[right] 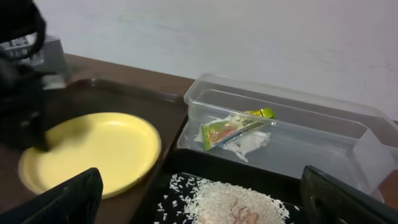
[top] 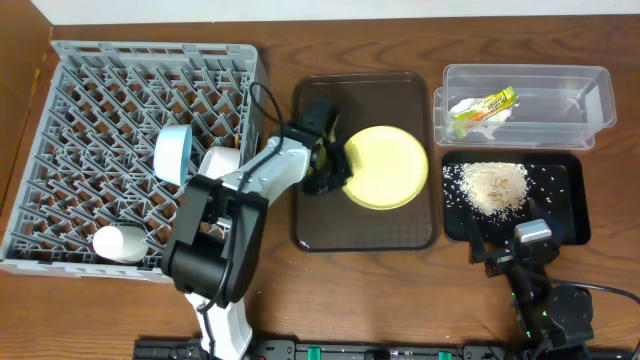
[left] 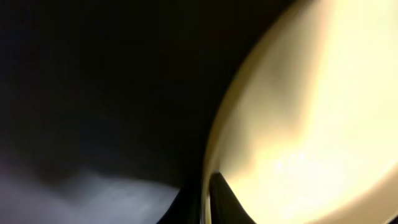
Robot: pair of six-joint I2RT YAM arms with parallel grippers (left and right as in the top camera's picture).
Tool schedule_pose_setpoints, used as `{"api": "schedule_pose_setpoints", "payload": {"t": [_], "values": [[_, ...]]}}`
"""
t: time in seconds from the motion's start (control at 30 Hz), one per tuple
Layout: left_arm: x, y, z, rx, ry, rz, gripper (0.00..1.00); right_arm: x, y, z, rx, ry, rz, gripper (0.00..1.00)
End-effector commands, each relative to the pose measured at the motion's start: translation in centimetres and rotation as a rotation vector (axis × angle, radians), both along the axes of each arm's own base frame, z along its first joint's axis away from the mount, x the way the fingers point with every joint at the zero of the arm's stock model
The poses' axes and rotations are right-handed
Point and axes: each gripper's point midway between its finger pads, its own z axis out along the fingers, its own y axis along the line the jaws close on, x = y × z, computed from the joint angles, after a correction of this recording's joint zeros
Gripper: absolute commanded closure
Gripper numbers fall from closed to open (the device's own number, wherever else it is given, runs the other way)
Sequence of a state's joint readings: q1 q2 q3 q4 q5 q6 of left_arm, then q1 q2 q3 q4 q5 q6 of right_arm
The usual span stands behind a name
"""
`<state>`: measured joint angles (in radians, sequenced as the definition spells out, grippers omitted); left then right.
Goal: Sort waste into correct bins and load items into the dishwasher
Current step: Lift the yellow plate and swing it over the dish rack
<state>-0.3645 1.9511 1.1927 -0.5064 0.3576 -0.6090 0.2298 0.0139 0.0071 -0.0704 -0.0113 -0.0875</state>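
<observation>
The pale yellow plate lies on the dark brown tray. My left gripper is at the plate's left edge, shut on its rim; the left wrist view shows the rim between my fingers. The light blue bowl and the small white bowl stand in the grey dish rack. The wrapper with white paper lies in the clear tub. The rice heap lies on the black tray. My right gripper is open and empty, near the black tray's front edge.
In the right wrist view, the plate, the tub with the wrapper and the rice lie ahead of my open fingers. Loose grains are scattered on the black tray around the heap. The left arm reaches over the rack's right edge.
</observation>
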Motion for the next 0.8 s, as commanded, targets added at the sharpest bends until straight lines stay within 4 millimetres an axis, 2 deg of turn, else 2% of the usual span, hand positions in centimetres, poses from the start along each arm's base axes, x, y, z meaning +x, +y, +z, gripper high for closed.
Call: {"api": "schedule_pose_setpoints", "payload": {"t": [0.0,0.03,0.1,0.13,0.27,0.3,0.37,0.47,0.6,0.63,0.77], "values": [[-1.9,2.7,0.1,0.062,0.055,-0.014,0.74,0.0,-0.1,-0.1,0.004,0.005,-0.003,0.01],[-1.8,2.7,0.4,0.057,0.045,-0.012,0.6,0.0,-0.1,-0.1,0.003,0.005,-0.003,0.01],[-1.7,2.6,0.7,0.054,0.038,-0.012,0.23,0.0,-0.1,-0.1,0.003,0.005,-0.003,0.01],[-1.7,2.6,0.7,0.054,0.037,-0.012,0.1,0.0,-0.1,-0.1,0.003,0.005,-0.003,0.01],[-1.4,1.8,0.1,0.008,0.024,-0.02,0.09,0.0,-0.1,-0.1,0.003,0.005,-0.003,0.01],[-1.4,1.1,-0.1,-0.03,0.026,-0.027,0.1,0.0,-0.1,-0.1,0.003,0.005,-0.003,0.01],[-1.6,0.2,-0.6,-0.09,0.037,-0.039,0.19,0.0,-0.1,-0.1,0.003,0.005,-0.003,0.01],[-2.1,-0.5,-1.6,-0.132,0.078,-0.037,0.53,0.0,-0.1,-0.1,0.003,0.005,-0.003,0.01],[-2.5,-0.6,-2.3,-0.145,0.109,-0.036,0.79,0.0,-0.1,-0.1,0.004,0.005,-0.003,0.01],[-2.5,-0.6,-2.3,-0.146,0.108,-0.037,0.89,0.0,-0.1,-0.1,0.003,0.005,-0.003,0.01],[-1.9,-0.9,-2.0,-0.167,0.076,-0.052,0.92,0.0,-0.1,-0.1,0.004,0.005,-0.003,0.01]]}}
